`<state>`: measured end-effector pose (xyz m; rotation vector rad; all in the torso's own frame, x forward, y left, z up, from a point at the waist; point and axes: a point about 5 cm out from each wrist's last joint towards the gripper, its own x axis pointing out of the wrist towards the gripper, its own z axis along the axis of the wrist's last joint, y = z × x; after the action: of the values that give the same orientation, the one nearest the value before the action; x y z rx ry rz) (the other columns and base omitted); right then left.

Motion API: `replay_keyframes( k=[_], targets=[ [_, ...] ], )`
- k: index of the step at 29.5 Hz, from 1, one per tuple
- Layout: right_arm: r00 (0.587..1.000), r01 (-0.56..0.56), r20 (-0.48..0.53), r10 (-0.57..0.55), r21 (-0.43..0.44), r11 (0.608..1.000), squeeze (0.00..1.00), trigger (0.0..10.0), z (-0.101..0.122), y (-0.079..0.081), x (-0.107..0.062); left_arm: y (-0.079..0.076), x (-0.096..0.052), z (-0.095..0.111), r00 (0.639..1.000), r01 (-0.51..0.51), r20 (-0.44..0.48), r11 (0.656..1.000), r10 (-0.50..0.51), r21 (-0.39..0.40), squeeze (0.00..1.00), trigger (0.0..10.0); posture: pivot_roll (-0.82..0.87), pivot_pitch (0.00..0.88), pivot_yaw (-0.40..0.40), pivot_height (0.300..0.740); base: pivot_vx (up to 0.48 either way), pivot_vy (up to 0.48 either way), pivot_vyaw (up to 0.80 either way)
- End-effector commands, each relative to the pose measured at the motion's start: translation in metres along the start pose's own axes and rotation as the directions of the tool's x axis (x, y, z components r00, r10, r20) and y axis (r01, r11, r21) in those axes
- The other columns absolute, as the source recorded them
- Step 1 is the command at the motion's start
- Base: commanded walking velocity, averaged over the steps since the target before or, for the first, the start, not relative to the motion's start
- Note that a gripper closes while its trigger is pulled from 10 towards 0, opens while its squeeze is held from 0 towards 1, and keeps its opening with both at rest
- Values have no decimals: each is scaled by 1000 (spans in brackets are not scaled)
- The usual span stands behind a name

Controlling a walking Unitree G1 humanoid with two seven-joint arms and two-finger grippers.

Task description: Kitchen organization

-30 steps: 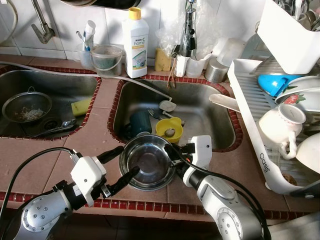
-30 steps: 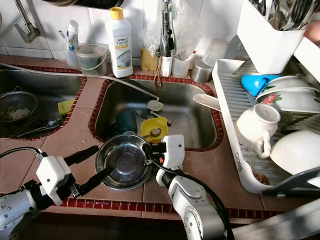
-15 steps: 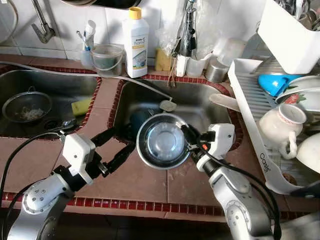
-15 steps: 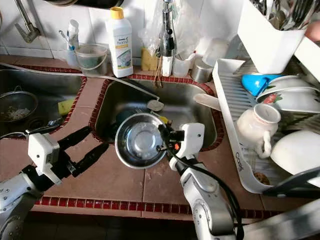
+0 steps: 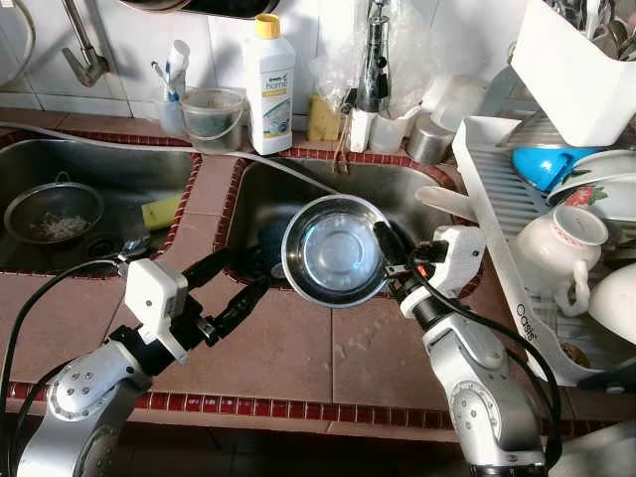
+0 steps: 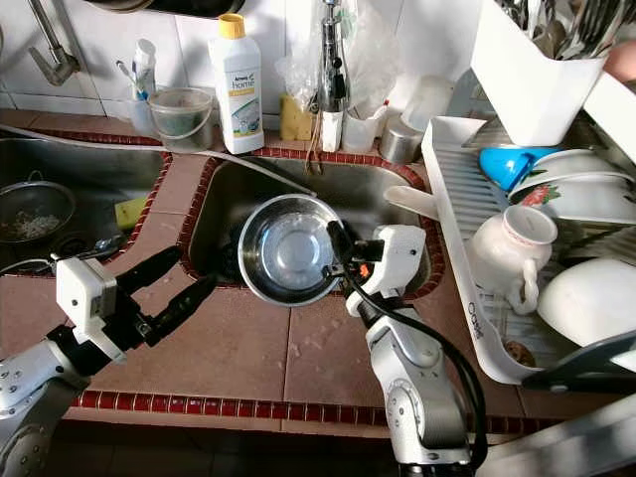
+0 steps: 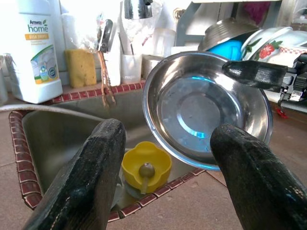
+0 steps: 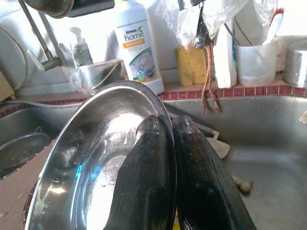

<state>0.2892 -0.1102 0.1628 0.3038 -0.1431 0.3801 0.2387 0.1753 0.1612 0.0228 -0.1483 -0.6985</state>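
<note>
While my right tool (image 5: 383, 248) pinches the steel bowl's (image 5: 333, 250) rim, I hold it tilted over the sink (image 5: 417, 204), probably to drain. My left tool (image 5: 231, 288) waits spread above the bench at the sink's front-left corner.

The steel bowl (image 5: 333, 250) shone silver with a blue glint inside. Both claws had black fingers (image 7: 249, 177) on white wrist housings. The counter (image 5: 298, 348) was reddish-brown tile edged in dark red. At twelve o'clock stood a white bottle (image 5: 269, 84) with a yellow cap; a yellow cup (image 7: 146, 167) lay in the sink. At three o'clock, a white rack (image 5: 497, 214) held a blue dish (image 5: 545, 166) and red-flowered white crockery (image 5: 596, 194).
</note>
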Motion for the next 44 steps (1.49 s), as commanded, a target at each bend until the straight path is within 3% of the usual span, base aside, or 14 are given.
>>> replay_keyframes(
  k=[1,13,21,31,37,44],
  targets=[
    [999,1,41,0,-27,1000,0,10000,8,-2,2,0,1,5,1000,-2,13,1000,2,11,0,10000,-62,113,-51,740,0,0,0],
    [985,33,172,12,-254,967,0,10000,35,0,8,4,7,-1,999,-44,-8,999,44,4,0,10000,-72,96,-44,740,0,0,0],
    [975,104,218,-46,-263,959,0,10000,40,0,8,6,28,-3,994,-114,5,994,113,3,0,10000,-89,86,-47,740,0,0,0],
    [982,57,190,0,-295,954,0,10000,33,10,0,3,54,-13,988,-155,3,987,155,31,0,10000,-106,91,-47,740,0,0,0],
    [987,59,163,-3,-339,939,0,10000,30,-6,1,-7,60,-16,995,-101,7,995,101,26,0,10000,-114,107,-37,740,0,0,0],
    [990,75,140,-22,-383,921,0,10000,31,-30,6,-8,52,-3,999,-47,18,997,46,59,0,10000,-99,129,-33,740,0,0,0]
  ],
)
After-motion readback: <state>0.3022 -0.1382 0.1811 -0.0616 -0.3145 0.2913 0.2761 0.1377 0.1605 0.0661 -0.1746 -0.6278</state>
